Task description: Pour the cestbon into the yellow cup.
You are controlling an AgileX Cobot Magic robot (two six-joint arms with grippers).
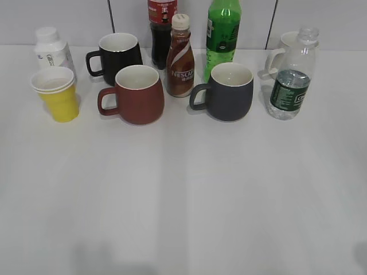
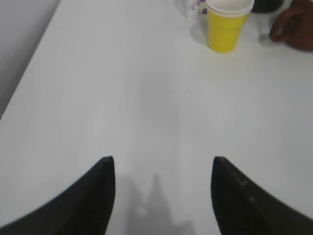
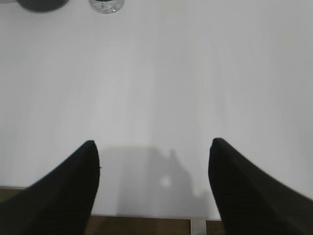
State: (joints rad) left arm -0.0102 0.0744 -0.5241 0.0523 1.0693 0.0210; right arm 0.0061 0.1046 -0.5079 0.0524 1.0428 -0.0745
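At far right of the exterior frame we have the cestbon (image 1: 292, 80), a clear ribbed plastic water bottle with dark green label, upright, cap apparently off. A white mug (image 1: 279, 52) sits close behind it, and a dark grey ceramic mug (image 1: 227, 91) stands near on its left. The yellow cup (image 1: 57, 94), a small disposable paper cup with white rim, is at far left, well apart from the bottle, with a white plastic bottle (image 1: 51, 50) just behind it.

Left gripper (image 2: 164, 196) and right gripper (image 3: 154, 188) are both spread wide, empty, hovering over bare white table (image 1: 183, 200).

Risks as we see them:
- Thin ribbed wall: a hard squeeze could spurt water out of the open neck.
- Crowded approach: fingers may clip a neighbouring mug.
- Light cup could tip or slide under the stream; the red-brown mug (image 1: 136, 94) sits near it.
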